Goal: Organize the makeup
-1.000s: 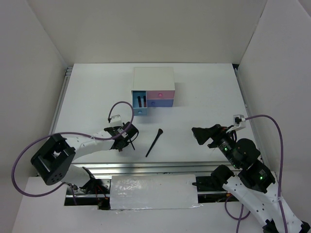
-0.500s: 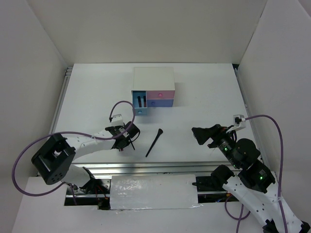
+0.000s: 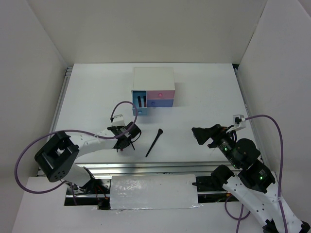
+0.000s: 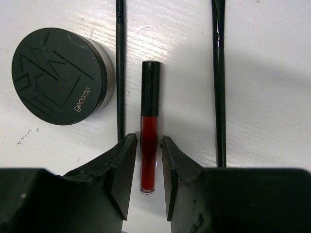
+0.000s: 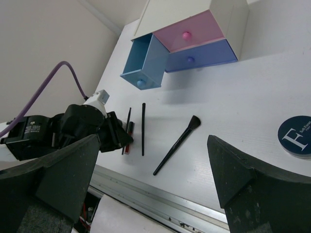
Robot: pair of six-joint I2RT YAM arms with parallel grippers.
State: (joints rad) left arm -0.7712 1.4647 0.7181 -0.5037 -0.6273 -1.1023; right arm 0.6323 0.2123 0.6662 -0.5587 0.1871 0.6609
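White tabletop (image 4: 272, 58), left pincer (image 4: 148, 145) straddling a lip tube (image 4: 149, 121).
Red lip tube lies between the left pincer's parted fingers, slim gaps either side. One black pencil (image 4: 119, 73) runs just outside its left finger, a second pencil (image 4: 219, 87) outside the right; a round black compact (image 4: 57, 75) sits further left. Right pincer (image 5: 153, 179) gapes wide, holding nothing.

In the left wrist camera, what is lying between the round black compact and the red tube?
A thin black pencil lies between the compact and the red tube, parallel to the tube; the left wrist view shows this.
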